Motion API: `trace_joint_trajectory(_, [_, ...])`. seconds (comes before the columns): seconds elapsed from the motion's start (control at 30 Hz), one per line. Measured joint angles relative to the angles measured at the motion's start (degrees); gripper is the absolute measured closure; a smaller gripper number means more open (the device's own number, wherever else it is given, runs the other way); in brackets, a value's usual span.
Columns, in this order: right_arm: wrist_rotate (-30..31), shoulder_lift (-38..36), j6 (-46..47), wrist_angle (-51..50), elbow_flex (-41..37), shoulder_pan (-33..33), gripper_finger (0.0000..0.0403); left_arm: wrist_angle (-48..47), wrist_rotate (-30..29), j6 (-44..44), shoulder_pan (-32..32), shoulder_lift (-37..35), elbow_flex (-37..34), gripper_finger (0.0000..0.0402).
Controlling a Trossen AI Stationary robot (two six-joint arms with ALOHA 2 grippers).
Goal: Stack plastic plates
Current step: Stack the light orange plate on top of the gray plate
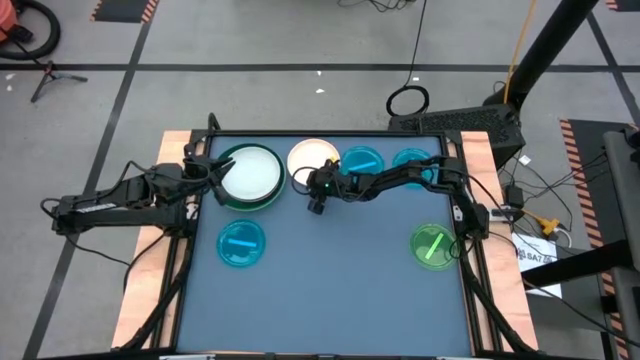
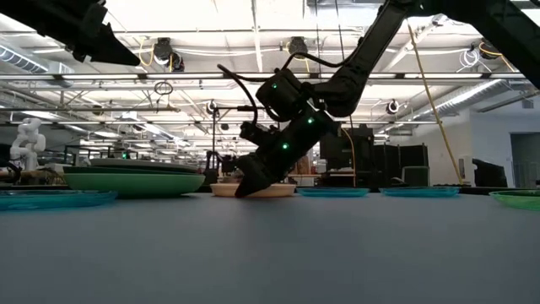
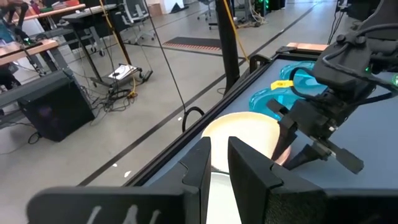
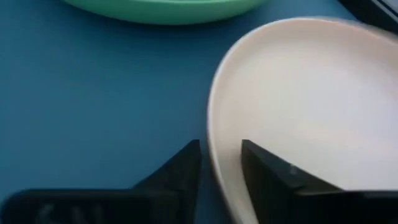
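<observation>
A pale pink plate lies flat near the table's far edge. My right gripper is open, slanting down at the plate's near rim, one finger outside it and one over its inside. To its left is a stack with a white plate on top of green ones. My left gripper is open and hovers above the stack's left side, touching nothing. My right gripper has its fingers on either side of the pink plate's near rim, coming from above at a slant with its tips down at the table. I cannot tell whether either finger touches the rim. The plate lies flat on the table.
Two cyan plates lie right of the pink one along the far edge. Another cyan plate lies near left and a bright green one near right. Bare table surface lies between them.
</observation>
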Motion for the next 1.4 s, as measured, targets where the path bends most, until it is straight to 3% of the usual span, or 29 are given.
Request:
trace_joint_trajectory(0.13, [-0.1, -1.2, -3.4, -0.1, -0.1, 0.0, 0.0373, 0.2, 0.0, 0.0, 0.0, 0.0, 0.0, 0.0339])
trace_joint_trajectory(0.2, [0.5, -2.4, -6.0, -0.4, -0.3, 0.1, 0.0392, 0.3, 0.0, -0.1, 0.0, 0.0, 0.0, 0.0339])
trace_joint_trajectory(0.3, [3.0, -4.5, -8.2, -0.9, 0.7, 0.1, 0.0388, 0.7, 0.0, -0.1, 0.0, 0.0, 0.0, 0.0339])
trace_joint_trajectory(0.53, [1.5, -7.1, -13.5, 0.2, 6.4, 0.1, 0.0396, 1.5, 0.0, -0.1, 0.0, 0.0, 0.0, 0.0339])
trace_joint_trajectory(0.7, [-5.9, -4.1, -12.4, 0.7, 13.6, 0.5, 0.0396, 1.6, 0.0, -0.1, 0.0, 0.0, 0.0, 0.0339])
trace_joint_trajectory(1.0, [-6.2, 5.3, -16.5, -0.1, 27.4, 4.0, 0.0391, 2.1, 0.0, 0.1, 0.0, 0.0, 0.0, 0.0339])
trace_joint_trajectory(1.4, [-6.0, 8.4, -16.0, -1.4, 30.4, 4.4, 0.0368, 2.4, 0.0, 0.4, -0.1, 0.0, 0.0, 0.0339])
